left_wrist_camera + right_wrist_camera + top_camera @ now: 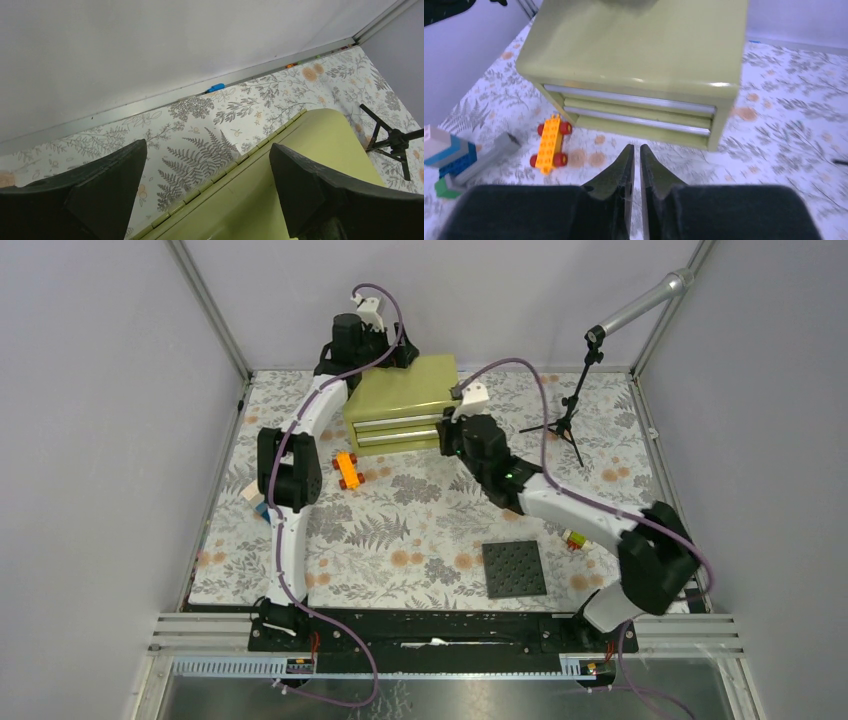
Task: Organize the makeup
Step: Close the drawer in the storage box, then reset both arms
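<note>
No makeup shows in any view. A green box with two drawers stands at the back of the table, both drawers shut. My left gripper hangs open over the box's back edge, its fingers straddling the lid hinge with nothing between them. My right gripper is held high in front of the drawers, its fingers all but together with a thin slit and nothing held.
An orange toy car lies left of the box front. A dark studded plate lies near front right, with a small toy beside it. A black tripod stand is at back right. Building blocks sit at far left.
</note>
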`<move>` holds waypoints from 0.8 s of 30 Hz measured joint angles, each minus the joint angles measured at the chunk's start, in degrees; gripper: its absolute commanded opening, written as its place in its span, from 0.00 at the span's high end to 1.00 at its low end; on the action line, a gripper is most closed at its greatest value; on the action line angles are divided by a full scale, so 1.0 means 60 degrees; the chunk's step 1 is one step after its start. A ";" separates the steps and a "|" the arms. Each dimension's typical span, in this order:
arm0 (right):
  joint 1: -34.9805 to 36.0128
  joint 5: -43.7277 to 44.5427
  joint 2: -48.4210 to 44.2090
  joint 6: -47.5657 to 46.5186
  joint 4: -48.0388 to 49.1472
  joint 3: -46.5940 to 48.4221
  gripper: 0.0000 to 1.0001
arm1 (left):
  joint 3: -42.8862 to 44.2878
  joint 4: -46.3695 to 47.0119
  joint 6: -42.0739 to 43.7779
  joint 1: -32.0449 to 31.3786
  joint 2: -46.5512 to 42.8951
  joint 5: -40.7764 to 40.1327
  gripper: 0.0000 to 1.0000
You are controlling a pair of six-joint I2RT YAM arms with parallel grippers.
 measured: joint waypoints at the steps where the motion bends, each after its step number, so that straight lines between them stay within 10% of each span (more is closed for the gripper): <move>1: -0.0011 -0.0055 -0.0488 0.0040 -0.0459 -0.0109 0.80 | 0.0087 -0.0189 -0.0040 -0.0015 -0.0011 -0.0106 0.01; 16: -0.3752 -0.1661 -0.4076 0.1559 -0.5115 -0.2925 0.46 | 0.0521 -0.3570 -0.1413 -0.0608 -0.2178 -0.1982 0.01; 24: -0.3803 -0.2488 -0.4193 0.1836 -0.5246 -0.3085 0.11 | -0.2233 -0.3985 -0.1767 -0.1271 -0.5085 -0.3322 0.01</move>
